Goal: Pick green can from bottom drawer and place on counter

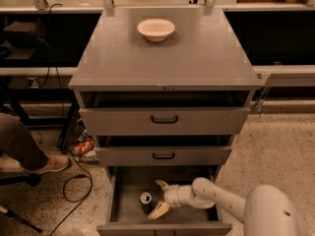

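**Open gripper beside the green can in the bottom drawer**

We see a grey cabinet from above and in front, with all three drawers pulled out to differing degrees. The bottom drawer (127, 188) is drawn out farthest, and its plain grey floor is exposed. The green can (145, 202) stands upright on that floor, near the drawer's front edge and somewhat left of its middle, with its silver top facing up. The gripper (156, 199) is inside the same drawer, just to the right of the can. Its two pale fingers (161, 184) are spread apart, one toward the back of the drawer and one toward the front. The front fingertip lies close to the base of the can; we cannot tell whether it touches. The can is not gripped. The white arm (216, 196) enters the drawer from the right, over its right-hand side, and leads back to the robot's rounded body (275, 214) at the lower right.

Above, the middle drawer (197, 156) and the top drawer (206, 120), each with a black handle, stand slightly open. The counter (162, 63) carries a white bowl (155, 29) near its back edge, roughly centred between left and right. On the speckled floor to the left of the cabinet, we note a person's leg and brown shoe (49, 164), a black cable (74, 188) and a small orange packet (83, 146).
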{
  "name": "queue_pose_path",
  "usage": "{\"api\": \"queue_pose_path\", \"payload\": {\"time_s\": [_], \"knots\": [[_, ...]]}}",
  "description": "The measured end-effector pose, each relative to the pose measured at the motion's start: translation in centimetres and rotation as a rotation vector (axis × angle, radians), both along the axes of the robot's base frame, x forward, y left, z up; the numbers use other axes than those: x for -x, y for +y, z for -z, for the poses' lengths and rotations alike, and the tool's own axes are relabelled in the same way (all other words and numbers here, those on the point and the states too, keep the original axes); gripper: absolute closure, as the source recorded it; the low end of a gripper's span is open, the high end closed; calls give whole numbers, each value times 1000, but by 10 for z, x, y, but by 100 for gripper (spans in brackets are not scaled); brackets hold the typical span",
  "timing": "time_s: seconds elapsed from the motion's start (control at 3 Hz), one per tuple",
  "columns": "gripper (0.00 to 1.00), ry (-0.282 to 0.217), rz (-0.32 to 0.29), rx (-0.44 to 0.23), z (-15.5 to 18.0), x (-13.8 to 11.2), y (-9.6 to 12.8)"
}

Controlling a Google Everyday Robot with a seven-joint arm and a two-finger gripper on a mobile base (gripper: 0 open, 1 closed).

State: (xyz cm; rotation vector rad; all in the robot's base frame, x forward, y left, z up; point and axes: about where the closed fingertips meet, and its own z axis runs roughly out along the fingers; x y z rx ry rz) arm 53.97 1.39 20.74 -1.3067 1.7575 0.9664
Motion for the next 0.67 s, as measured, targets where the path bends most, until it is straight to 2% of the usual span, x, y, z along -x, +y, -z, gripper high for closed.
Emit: {"api": "queue_pose_path", "payload": {"time_s": [0.67], "knots": [[0, 12, -5, -40, 19, -2, 33]]}}
